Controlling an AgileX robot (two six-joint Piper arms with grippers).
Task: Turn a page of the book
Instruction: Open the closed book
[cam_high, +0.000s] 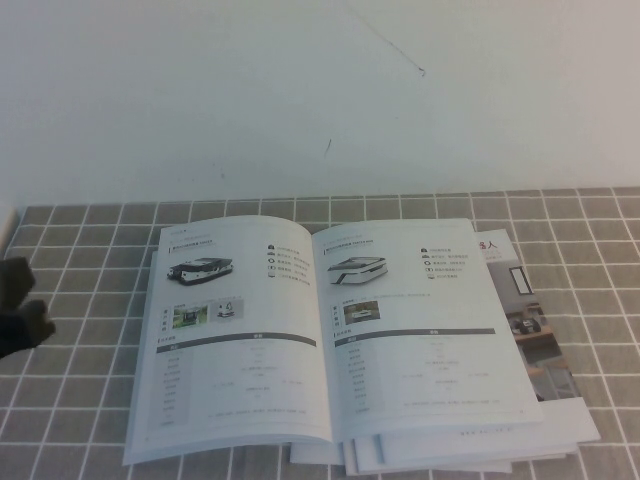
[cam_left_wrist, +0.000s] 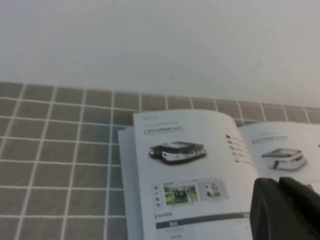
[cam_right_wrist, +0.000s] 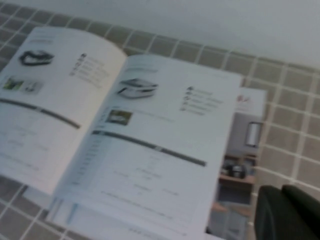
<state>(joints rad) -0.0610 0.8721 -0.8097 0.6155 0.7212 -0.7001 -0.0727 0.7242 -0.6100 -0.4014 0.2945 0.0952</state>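
The book (cam_high: 250, 350) lies open and flat on the grey checked cloth. Its right-hand page (cam_high: 420, 330) shows a white low flat vehicle, and the left sheet shows a darker vehicle. My left gripper (cam_high: 20, 305) hovers at the table's left edge, clear of the book. In the left wrist view its fingers (cam_left_wrist: 282, 200) sit together, holding nothing, with the book (cam_left_wrist: 185, 165) beyond them. My right gripper (cam_right_wrist: 282, 212) is out of the high view. In the right wrist view it is shut and empty, off the page's (cam_right_wrist: 165, 145) outer edge.
Colour-photo brochures (cam_high: 530, 320) and loose white sheets stick out from under the book on its right and front sides; the brochures (cam_right_wrist: 240, 170) also show in the right wrist view. A white wall stands behind the checked cloth (cam_high: 90, 240).
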